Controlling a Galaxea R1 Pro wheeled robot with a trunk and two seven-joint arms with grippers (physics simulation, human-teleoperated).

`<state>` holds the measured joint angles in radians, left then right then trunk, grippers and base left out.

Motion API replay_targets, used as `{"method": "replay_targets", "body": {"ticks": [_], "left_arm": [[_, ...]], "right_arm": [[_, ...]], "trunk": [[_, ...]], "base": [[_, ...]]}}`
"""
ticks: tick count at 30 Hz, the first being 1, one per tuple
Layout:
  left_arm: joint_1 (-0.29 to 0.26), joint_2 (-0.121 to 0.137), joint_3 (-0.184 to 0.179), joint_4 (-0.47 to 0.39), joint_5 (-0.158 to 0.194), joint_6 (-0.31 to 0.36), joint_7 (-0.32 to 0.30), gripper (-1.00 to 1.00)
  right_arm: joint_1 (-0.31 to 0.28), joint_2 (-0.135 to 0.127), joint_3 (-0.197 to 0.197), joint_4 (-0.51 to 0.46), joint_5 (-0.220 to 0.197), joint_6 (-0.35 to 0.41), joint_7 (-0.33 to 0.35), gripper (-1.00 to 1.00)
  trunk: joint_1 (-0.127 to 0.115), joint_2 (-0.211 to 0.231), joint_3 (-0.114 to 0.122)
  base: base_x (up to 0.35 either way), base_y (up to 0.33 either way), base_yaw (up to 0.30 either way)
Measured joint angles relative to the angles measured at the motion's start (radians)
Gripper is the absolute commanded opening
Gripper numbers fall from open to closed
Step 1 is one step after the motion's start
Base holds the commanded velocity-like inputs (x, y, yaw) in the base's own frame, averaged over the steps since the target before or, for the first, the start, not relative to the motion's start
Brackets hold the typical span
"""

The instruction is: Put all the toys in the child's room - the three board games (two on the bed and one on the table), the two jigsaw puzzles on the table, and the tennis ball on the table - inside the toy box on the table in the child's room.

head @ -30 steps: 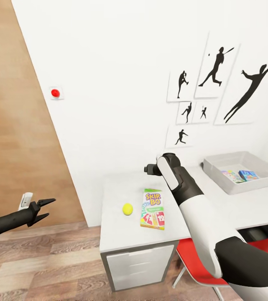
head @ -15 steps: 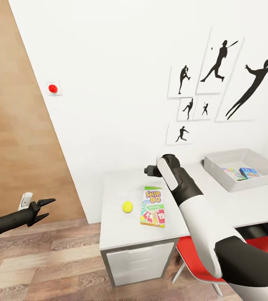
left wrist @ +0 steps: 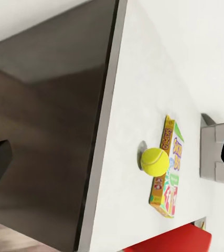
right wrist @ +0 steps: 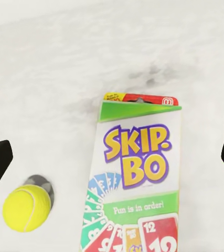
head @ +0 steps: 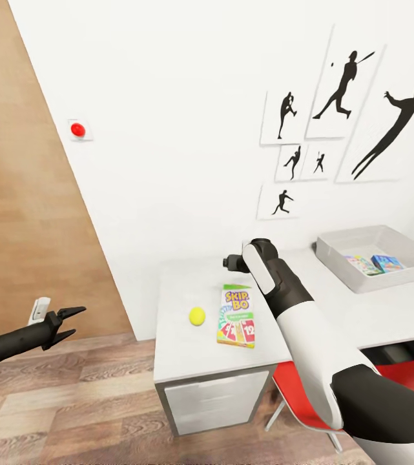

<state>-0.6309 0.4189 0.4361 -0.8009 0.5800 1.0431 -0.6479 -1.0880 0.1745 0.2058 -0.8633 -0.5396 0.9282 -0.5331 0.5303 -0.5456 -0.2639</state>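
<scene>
Camera tilted down slightly, right gripper (head: 232, 262) mostly hidden behind wrist

Red chair (head: 310, 407) — under white desk (head: 194, 355).

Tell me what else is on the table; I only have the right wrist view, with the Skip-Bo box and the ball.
Observer: The toy box sits at the table's far right, apart from both toys.
Operator: Report its contents.
Observer: Two colourful flat items lie inside; I cannot tell which toys they are.
Operator: Give me the left arm.
Observer: The left gripper is open, out over the wood floor left of the table.
</scene>
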Motion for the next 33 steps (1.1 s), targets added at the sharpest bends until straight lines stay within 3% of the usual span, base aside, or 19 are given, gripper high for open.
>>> {"method": "replay_targets", "body": {"ticks": [33], "left_arm": [[0.0, 0.001, 0.005, 0.0, 0.001, 0.0, 0.0, 1.0]], "right_arm": [[0.0, 0.0, 0.0, 0.001, 0.001, -0.007, 0.0, 1.0]], "trunk": [[0.0, 0.0, -0.054]], "base": [[0.0, 0.0, 0.0]]}}
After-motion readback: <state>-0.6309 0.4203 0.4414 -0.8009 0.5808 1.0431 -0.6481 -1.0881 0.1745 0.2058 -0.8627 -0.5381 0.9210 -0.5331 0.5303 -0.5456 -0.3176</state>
